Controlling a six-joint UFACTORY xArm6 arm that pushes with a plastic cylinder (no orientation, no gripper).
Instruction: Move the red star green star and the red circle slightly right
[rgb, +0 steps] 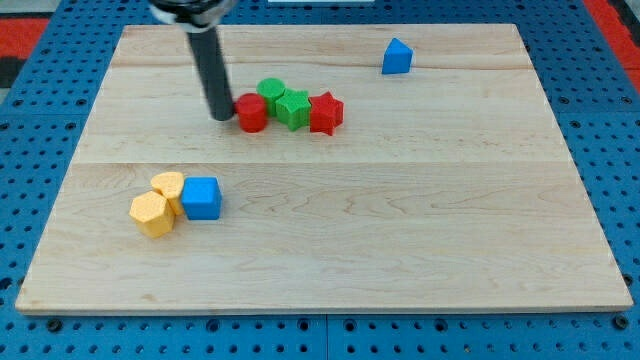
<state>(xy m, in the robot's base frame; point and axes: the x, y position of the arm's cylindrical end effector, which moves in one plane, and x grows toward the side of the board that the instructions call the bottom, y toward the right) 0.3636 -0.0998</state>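
Observation:
A row of blocks lies in the upper middle of the wooden board (330, 250). From the view's left: the red circle (251, 113), a green circle (271, 95) slightly behind, the green star (293, 108), then the red star (325, 113). They touch each other. My tip (222, 115) stands right at the red circle's left side, touching it or nearly so.
A blue block with a peaked top (397, 56) sits near the view's top right. At the lower left are two yellow blocks (152, 213) (169, 188) and a blue cube (201, 197), bunched together.

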